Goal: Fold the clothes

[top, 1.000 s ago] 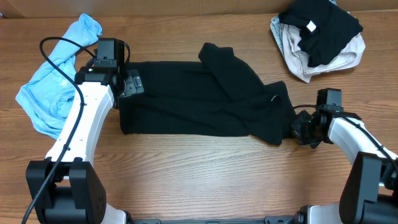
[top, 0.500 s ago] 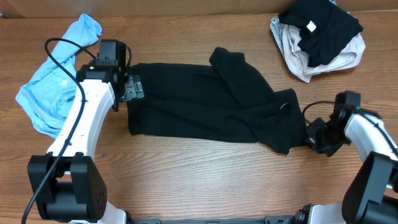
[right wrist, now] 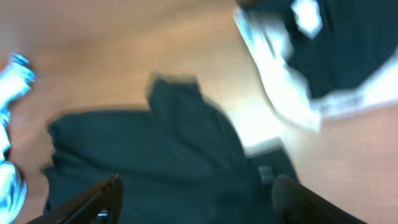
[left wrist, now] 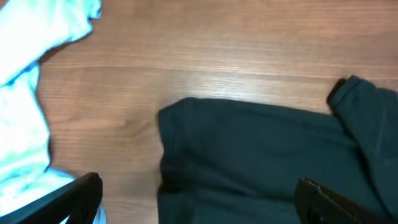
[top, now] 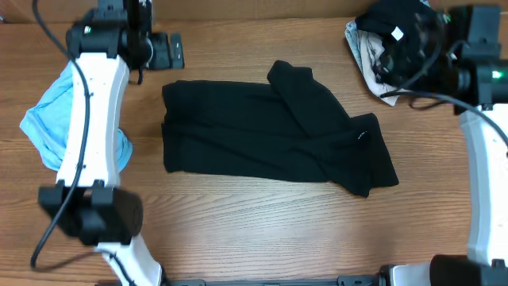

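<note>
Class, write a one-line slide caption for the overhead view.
Black T-shirt lies partly folded on table; blue garment left, clothes pile far right.

Robot lab: wooden table (top: pixel 262 226), robot arms (top: pixel 86 119)

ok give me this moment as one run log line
shirt: partly folded, flat on table | left gripper: open, empty, clear of shirt | right gripper: open, empty, raised | blue cloth: left edge | pile: far right corner

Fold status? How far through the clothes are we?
Done: the black T-shirt lies folded into a long band, its right end rumpled. In hand: nothing; left gripper and right gripper are open, off the cloth. Left: shorten that band, then the blue garment and the black-and-white heap, both crumpled.
</note>
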